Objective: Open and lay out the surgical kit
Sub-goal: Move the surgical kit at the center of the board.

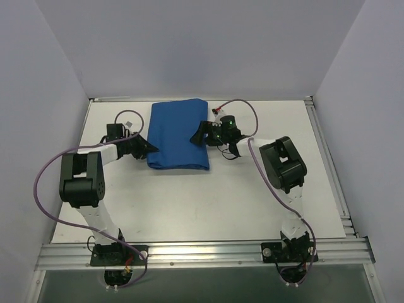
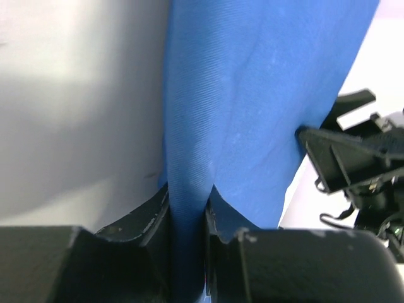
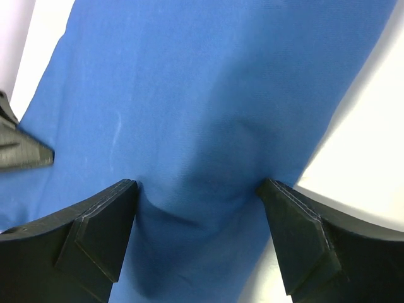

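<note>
only folded blue wrap (image 1: 177,132) shows, left fingers (image 2: 140,218) pinching it, right fingers (image 3: 101,221) spread

No writing, label, brand, number or sign can be read on the blue cloth (image 1: 178,134) or the table (image 1: 208,202).

Up close the cloth wrap (image 1: 178,134) is royal-blue fabric, matt, with a fine diagonal weave and soft creases running through it. The left gripper (image 2: 188,205) is dull black plastic, and its edges are scuffed pale and chipped. The right gripper (image 3: 197,196) is the same matt black, faintly grainy on its faces. The table (image 1: 189,202) looks smooth, white and matt. Along its near edge, the rail (image 1: 202,252) is bare brushed metal.
</note>
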Robot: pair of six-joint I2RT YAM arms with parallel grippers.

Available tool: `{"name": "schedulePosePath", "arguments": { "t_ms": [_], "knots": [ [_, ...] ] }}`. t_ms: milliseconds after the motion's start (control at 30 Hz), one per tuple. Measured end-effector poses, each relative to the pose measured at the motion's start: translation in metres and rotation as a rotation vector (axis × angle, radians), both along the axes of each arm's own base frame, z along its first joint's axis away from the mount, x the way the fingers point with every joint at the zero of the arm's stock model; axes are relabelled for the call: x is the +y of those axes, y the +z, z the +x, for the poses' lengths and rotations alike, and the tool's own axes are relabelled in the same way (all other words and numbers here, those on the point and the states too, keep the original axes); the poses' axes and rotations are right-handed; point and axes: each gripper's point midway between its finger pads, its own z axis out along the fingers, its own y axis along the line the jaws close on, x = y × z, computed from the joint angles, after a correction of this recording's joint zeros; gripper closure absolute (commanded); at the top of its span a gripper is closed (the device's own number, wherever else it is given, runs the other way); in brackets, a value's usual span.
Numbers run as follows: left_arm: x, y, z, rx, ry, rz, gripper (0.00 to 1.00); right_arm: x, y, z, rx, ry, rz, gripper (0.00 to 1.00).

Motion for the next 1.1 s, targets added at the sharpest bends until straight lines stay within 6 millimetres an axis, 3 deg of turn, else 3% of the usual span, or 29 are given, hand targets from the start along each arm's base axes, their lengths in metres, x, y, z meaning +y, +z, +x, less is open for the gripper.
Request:
{"name": "schedulePosePath", "arguments": {
  "t_ms": [100,167,200,300,367,433,500,567,633,667,800,867,967,1033,1067,1100],
  "knots": [
    [0.023,0.001,-0.009,0.029,0.037,0.024,0.66,0.017,-0.004,-0.018,0.011,0.022,0.022,0.2],
    [0.036,0.0,-0.014,0.046,0.053,0.052,0.47,0.025,-0.007,-0.03,0.026,0.027,0.033,0.2],
    [0.042,-0.001,-0.015,0.053,0.062,0.07,0.46,0.029,-0.007,-0.036,0.03,0.029,0.036,0.17],
    [0.053,-0.001,-0.018,0.066,0.084,0.107,0.49,0.033,-0.005,-0.047,0.04,0.024,0.041,0.12],
    [0.054,0.001,-0.019,0.06,0.081,0.121,0.58,0.031,-0.003,-0.05,0.042,0.015,0.035,0.11],
    [0.054,0.003,-0.019,0.057,0.076,0.123,0.77,0.028,0.0,-0.05,0.046,0.003,0.021,0.09],
    [0.054,0.004,-0.02,0.052,0.07,0.124,0.82,0.021,0.004,-0.05,0.048,-0.013,-0.003,0.07],
    [0.052,0.006,-0.02,0.045,0.065,0.127,0.76,0.009,0.012,-0.049,0.042,-0.037,-0.033,0.05],
    [0.052,0.009,-0.02,0.031,0.058,0.137,0.5,-0.003,0.024,-0.047,0.023,-0.063,-0.059,0.05],
    [0.051,0.011,-0.02,0.026,0.055,0.14,0.47,-0.01,0.032,-0.046,0.01,-0.076,-0.066,0.05],
    [0.051,0.021,-0.018,0.01,0.054,0.141,0.46,-0.036,0.06,-0.039,-0.042,-0.122,-0.07,0.05],
    [0.051,0.023,-0.018,0.012,0.056,0.14,0.61,-0.048,0.067,-0.038,-0.053,-0.143,-0.07,0.05],
    [0.05,0.021,-0.019,0.023,0.056,0.143,0.74,-0.063,0.065,-0.039,-0.047,-0.168,-0.083,0.05],
    [0.05,0.021,-0.02,0.026,0.054,0.146,0.74,-0.066,0.058,-0.042,-0.033,-0.169,-0.095,0.05],
    [0.05,0.021,-0.02,0.026,0.054,0.149,0.61,-0.067,0.054,-0.045,-0.024,-0.167,-0.102,0.05],
    [0.049,0.021,-0.02,0.026,0.052,0.154,0.54,-0.068,0.051,-0.047,-0.017,-0.166,-0.106,0.04]
  ]
}}
